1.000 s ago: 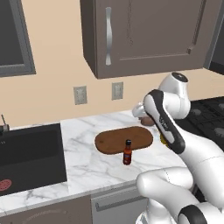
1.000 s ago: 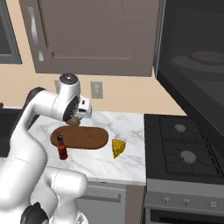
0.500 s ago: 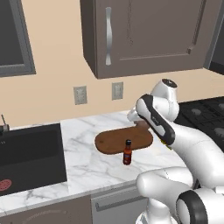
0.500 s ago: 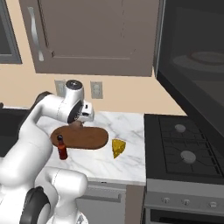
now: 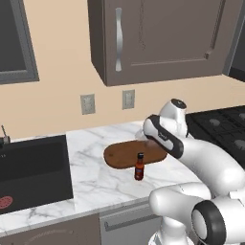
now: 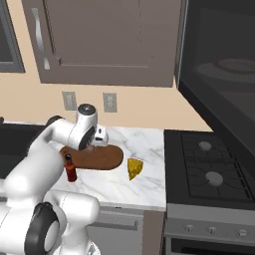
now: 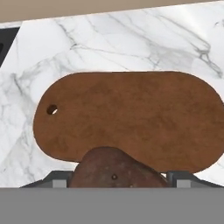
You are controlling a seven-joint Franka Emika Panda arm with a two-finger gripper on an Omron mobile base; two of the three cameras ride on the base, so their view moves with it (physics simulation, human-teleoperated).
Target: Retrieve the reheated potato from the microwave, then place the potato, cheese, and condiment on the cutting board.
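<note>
The tan-brown potato (image 7: pixel 113 169) sits between my gripper's (image 7: pixel 118 180) fingers, which are shut on it. It hangs just above the near edge of the oval reddish-brown cutting board (image 7: pixel 131 113). On the marble counter, the cutting board (image 5: pixel 128 155) lies under my gripper (image 5: pixel 143 137). The red condiment (image 5: pixel 139 166) bottle stands upright at the board's front edge. The yellow cheese (image 6: pixel 134 167) wedge rests on the counter right of the cutting board (image 6: pixel 104 158). The dark microwave (image 6: pixel 219 64) hangs at the upper right.
A black sink (image 5: pixel 28 167) is set in the counter to the left. The stove (image 6: pixel 209 167) adjoins the counter on the right. Brown wall cabinets (image 5: pixel 162 38) hang overhead, with two outlets (image 5: pixel 87 103) on the wall behind the board.
My arm has lowered, bringing the potato down towards the board. Bottle, cheese and board have stayed put.
</note>
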